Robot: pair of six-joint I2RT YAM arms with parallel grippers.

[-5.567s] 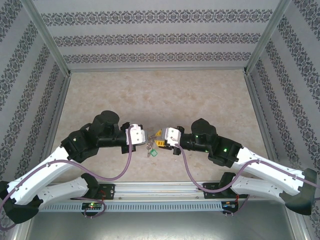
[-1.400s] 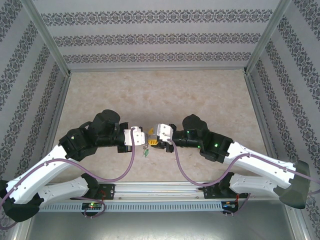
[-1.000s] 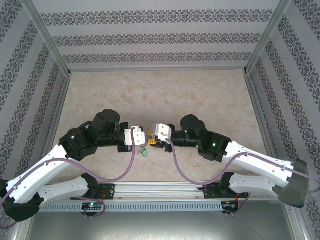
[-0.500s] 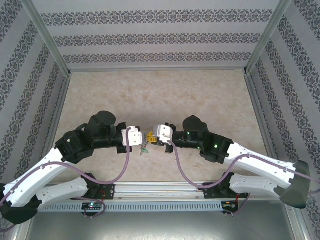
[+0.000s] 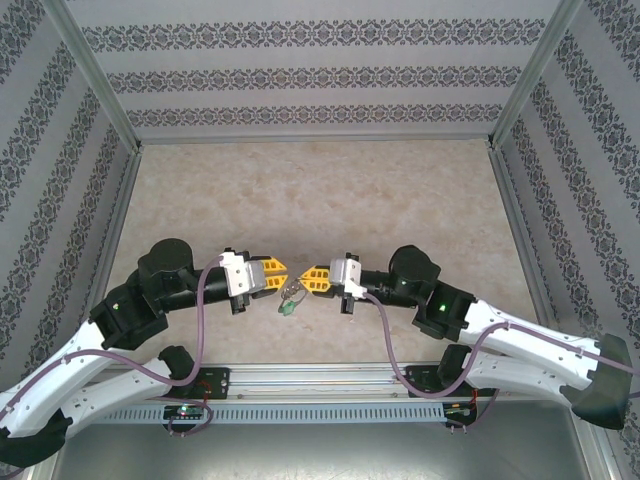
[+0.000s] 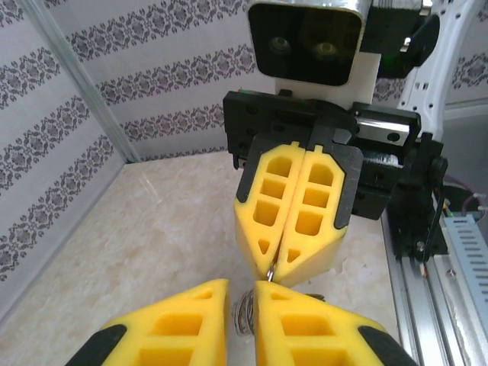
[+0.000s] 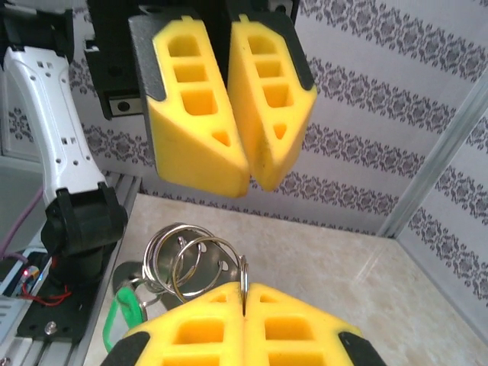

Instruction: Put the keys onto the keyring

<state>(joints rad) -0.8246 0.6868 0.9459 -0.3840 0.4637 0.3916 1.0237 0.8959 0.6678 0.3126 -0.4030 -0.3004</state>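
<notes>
While the right tool (image 7: 244, 296) is clamped on one ring of the keyring (image 7: 191, 263) between the arms, the left tool (image 7: 250, 179) stands slightly parted and empty; we cannot tell whether the key is threaded.

I work in a robotics lab cell. Wallpapered panels (image 5: 320, 70) in aluminium framing (image 5: 95, 75) enclose a marble-look table (image 5: 320, 190), and a metal rail (image 5: 320, 375) lines its near edge.

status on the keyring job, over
left gripper slightly open, empty. right gripper shut on keyring, green tag dangling. grippers tip to tip, not touching.
</notes>
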